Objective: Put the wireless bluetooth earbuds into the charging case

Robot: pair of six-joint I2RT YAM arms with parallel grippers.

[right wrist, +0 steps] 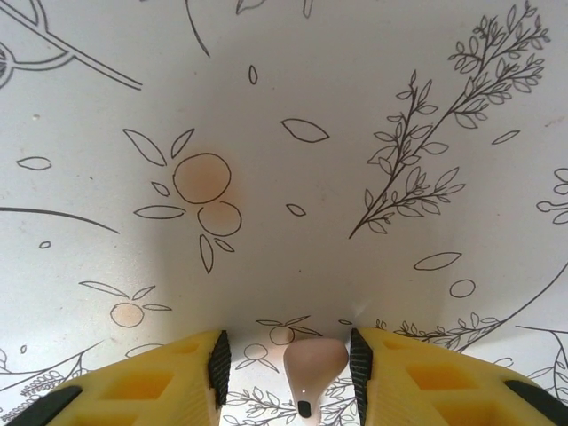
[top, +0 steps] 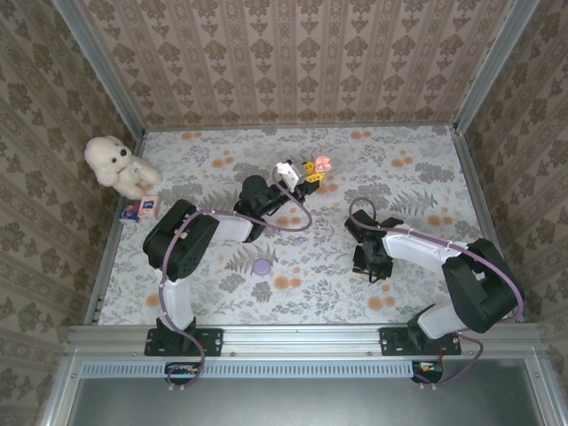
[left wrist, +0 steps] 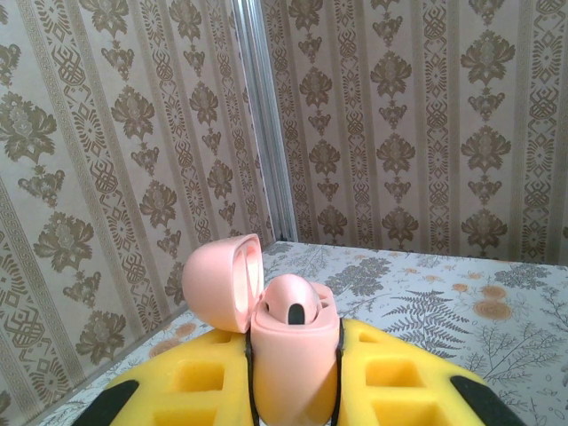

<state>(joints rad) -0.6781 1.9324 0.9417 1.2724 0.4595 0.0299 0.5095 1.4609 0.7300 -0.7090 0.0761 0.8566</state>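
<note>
the pale pink earbud (right wrist: pixel 312 368) lies on the floral cloth (right wrist: pixel 355 133) between the spread fingers of the right gripper (right wrist: pixel 287 366) — its stem runs along the gap, nearer one pad. the left gripper (left wrist: pixel 295 390) pinches the open pink case (left wrist: pixel 293 351), held up well off to the left.

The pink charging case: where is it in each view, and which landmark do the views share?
Top external: the charging case sits above centre, at the tip of the left claw.
Left wrist: bottom centre, lid open, clamped between the yellow fingers.
Right wrist: the camera faces the cloth, a pale earbud between the right claw's fingers.
Shared landmark: the floral cloth with orange blotches.
</note>
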